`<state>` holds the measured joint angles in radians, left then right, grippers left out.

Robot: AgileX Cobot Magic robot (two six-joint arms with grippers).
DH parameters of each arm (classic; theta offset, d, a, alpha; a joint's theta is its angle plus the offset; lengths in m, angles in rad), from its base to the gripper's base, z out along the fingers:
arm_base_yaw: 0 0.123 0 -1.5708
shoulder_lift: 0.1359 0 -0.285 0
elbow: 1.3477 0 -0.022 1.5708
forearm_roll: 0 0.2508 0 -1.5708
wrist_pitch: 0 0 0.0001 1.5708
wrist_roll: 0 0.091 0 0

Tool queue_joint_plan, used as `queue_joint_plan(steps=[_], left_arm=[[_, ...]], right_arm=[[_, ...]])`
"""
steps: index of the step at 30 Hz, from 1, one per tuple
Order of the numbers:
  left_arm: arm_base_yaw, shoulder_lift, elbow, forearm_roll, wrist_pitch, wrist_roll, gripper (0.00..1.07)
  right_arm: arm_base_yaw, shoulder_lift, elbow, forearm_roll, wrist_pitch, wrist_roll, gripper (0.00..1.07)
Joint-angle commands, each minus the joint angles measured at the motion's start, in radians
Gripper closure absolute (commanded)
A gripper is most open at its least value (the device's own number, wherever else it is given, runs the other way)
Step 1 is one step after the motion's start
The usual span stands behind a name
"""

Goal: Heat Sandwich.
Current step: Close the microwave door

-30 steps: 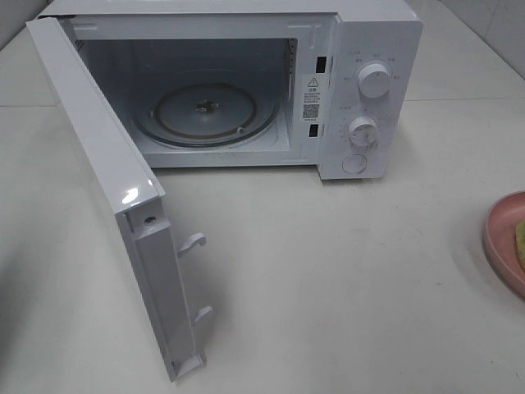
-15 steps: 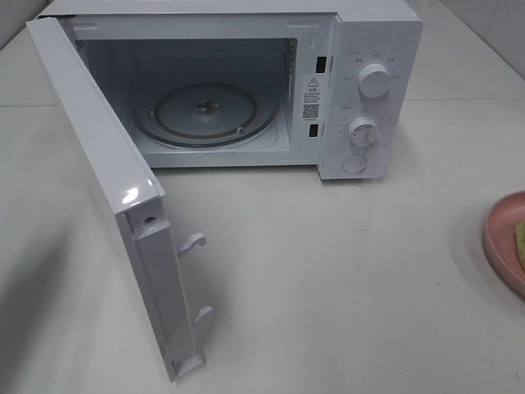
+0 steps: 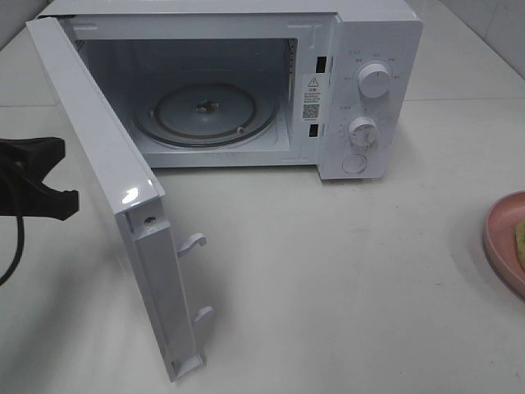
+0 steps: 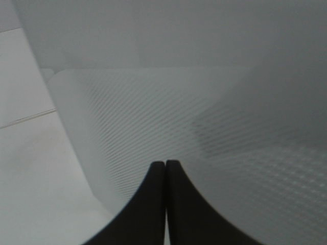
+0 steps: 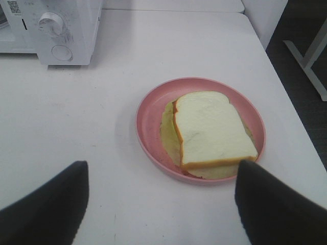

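Two grippers: your left gripper (image 4: 165, 166) is pressed together; your right gripper (image 5: 161, 204) is spread.
Sandwich (image 5: 212, 130): on the pink plate (image 5: 148, 127).
Microwave (image 3: 361, 49): door (image 3: 98, 164) open.

The microwave (image 3: 246, 82) stands at the far side of the table (image 3: 344, 287), and its mouth is wide open. Its door (image 3: 107, 197) swings out to the near left like a wall. The left gripper (image 3: 37, 189) sits behind that wall. From the right, bare table leads up to the mouth. The pink plate (image 3: 502, 242) sits at the right edge.
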<state>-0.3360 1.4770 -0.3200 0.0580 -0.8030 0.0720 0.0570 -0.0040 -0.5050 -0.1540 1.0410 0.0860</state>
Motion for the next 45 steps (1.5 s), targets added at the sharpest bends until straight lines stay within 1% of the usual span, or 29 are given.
queue_joint_plan(steps=[1, 2, 5, 7, 9, 11, 14, 16, 17, 20, 21, 23, 24, 25, 27, 29, 30, 31, 33, 34, 36, 38, 39, 42, 43, 45], left_arm=[[-0.055, 0.028, -0.029, -0.011, -0.02, -0.006, 1.06], [-0.086, 0.048, -0.044, -0.035, -0.02, -0.005, 1.06], [-0.11, 0.067, -0.058, -0.058, -0.019, -0.005, 1.06], [-0.144, 0.093, -0.088, -0.098, -0.015, -0.003, 1.06], [-0.155, 0.101, -0.096, -0.113, -0.013, -0.001, 1.06], [-0.186, 0.125, -0.129, -0.144, -0.011, 0.003, 1.06], [-0.205, 0.14, -0.155, -0.156, -0.008, 0.003, 1.06], [-0.235, 0.16, -0.194, -0.158, 0.002, 0.002, 1.06], [-0.235, 0.16, -0.194, -0.158, 0.002, 0.002, 1.06], [-0.269, 0.19, -0.26, -0.176, 0.036, 0.002, 1.06], [-0.269, 0.19, -0.26, -0.176, 0.036, 0.002, 1.06], [-0.282, 0.209, -0.297, -0.193, 0.051, 0.003, 1.06], [-0.296, 0.23, -0.329, -0.207, 0.06, 0.006, 1.06], [-0.296, 0.23, -0.329, -0.207, 0.06, 0.006, 1.06], [-0.311, 0.248, -0.36, -0.219, 0.063, 0.018, 1.06], [-0.338, 0.278, -0.408, -0.255, 0.067, 0.067, 1.06], [-0.338, 0.278, -0.408, -0.255, 0.067, 0.067, 1.06], [-0.356, 0.299, -0.443, -0.291, 0.068, 0.101, 1.06], [-0.374, 0.318, -0.475, -0.326, 0.073, 0.122, 1.06], [-0.374, 0.318, -0.475, -0.326, 0.073, 0.122, 1.06], [-0.392, 0.348, -0.526, -0.354, 0.101, 0.137, 1.06], [-0.399, 0.368, -0.563, -0.362, 0.119, 0.137, 1.06], [-0.399, 0.368, -0.563, -0.362, 0.119, 0.137, 1.06], [-0.406, 0.408, -0.62, -0.377, 0.12, 0.137, 1.06], [-0.406, 0.408, -0.62, -0.377, 0.12, 0.137, 1.06], [-0.406, 0.435, -0.66, -0.385, 0.12, 0.138, 1.06]], right_arm=[[-0.007, -0.027, 0.0, 0.001, -0.007, -0.005, 0.31], [-0.007, -0.027, 0.0, 0.001, -0.007, -0.005, 0.31], [-0.007, -0.027, 0.0, 0.001, -0.007, -0.005, 0.31], [-0.007, -0.027, 0.0, 0.001, -0.007, -0.005, 0.31], [-0.007, -0.027, 0.0, 0.001, -0.007, -0.005, 0.31], [-0.007, -0.027, 0.0, 0.001, -0.007, -0.005, 0.31], [-0.007, -0.027, 0.0, 0.001, -0.007, -0.005, 0.31], [-0.007, -0.027, 0.0, 0.001, -0.007, -0.005, 0.31], [-0.007, -0.027, 0.0, 0.001, -0.007, -0.005, 0.31], [-0.007, -0.027, 0.0, 0.001, -0.007, -0.005, 0.31], [-0.007, -0.027, 0.0, 0.001, -0.007, -0.005, 0.31], [-0.007, -0.027, 0.0, 0.001, -0.007, -0.005, 0.31], [-0.007, -0.027, 0.0, 0.001, -0.007, -0.005, 0.31], [-0.007, -0.027, 0.0, 0.001, -0.007, -0.005, 0.31], [-0.007, -0.027, 0.0, 0.001, -0.007, -0.005, 0.31], [-0.007, -0.027, 0.0, 0.001, -0.007, -0.005, 0.31], [-0.007, -0.027, 0.0, 0.001, -0.007, -0.005, 0.31], [-0.007, -0.027, 0.0, 0.001, -0.007, -0.005, 0.31], [-0.007, -0.027, 0.0, 0.001, -0.007, -0.005, 0.31], [-0.007, -0.027, 0.0, 0.001, -0.007, -0.005, 0.31], [-0.007, -0.027, 0.0, 0.001, -0.007, -0.005, 0.31], [-0.007, -0.027, 0.0, 0.001, -0.007, -0.005, 0.31], [-0.007, -0.027, 0.0, 0.001, -0.007, -0.005, 0.31], [-0.007, -0.027, 0.0, 0.001, -0.007, -0.005, 0.31], [-0.007, -0.027, 0.0, 0.001, -0.007, -0.005, 0.31], [-0.007, -0.027, 0.0, 0.001, -0.007, -0.005, 0.31]])
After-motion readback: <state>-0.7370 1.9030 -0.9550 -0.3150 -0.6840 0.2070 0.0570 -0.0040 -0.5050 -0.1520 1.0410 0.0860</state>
